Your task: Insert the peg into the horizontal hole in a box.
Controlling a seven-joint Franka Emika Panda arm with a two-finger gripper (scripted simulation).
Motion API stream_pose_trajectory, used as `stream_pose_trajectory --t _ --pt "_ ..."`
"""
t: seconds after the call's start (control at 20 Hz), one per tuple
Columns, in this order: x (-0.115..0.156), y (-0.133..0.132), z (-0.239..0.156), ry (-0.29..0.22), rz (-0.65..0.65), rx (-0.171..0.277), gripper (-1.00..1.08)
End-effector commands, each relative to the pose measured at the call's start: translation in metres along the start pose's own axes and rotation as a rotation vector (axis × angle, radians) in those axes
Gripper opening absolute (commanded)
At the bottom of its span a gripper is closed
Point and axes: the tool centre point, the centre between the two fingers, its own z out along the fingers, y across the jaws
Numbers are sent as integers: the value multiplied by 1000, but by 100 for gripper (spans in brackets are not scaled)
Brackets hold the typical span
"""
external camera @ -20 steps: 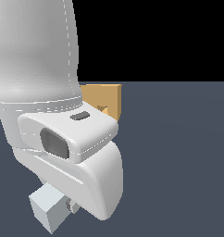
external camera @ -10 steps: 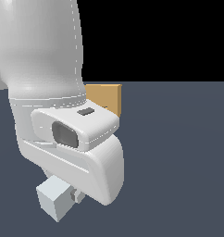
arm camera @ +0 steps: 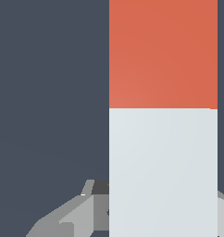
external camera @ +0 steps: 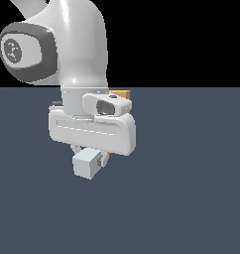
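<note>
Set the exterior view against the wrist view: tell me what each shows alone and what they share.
Only the exterior view shows the arm's white body and a sliver of the tan box behind it. Only the wrist view shows the peg's red section meeting its pale section across a straight line, with grey gripper parts beside it. Both show the peg and the dark floor. Neither shows the hole.

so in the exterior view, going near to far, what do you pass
the pale end of the peg → the arm's white hand section with the gripper → the tan box, mostly hidden behind the arm
</note>
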Motion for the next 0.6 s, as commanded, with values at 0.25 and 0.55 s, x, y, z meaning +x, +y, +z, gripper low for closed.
stream_pose_trajectory --t 0.25,0.55 --pt "88 -34 -15 1 -138 -3 -100" --pt "122 -51 -20 1 -193 -3 -100"
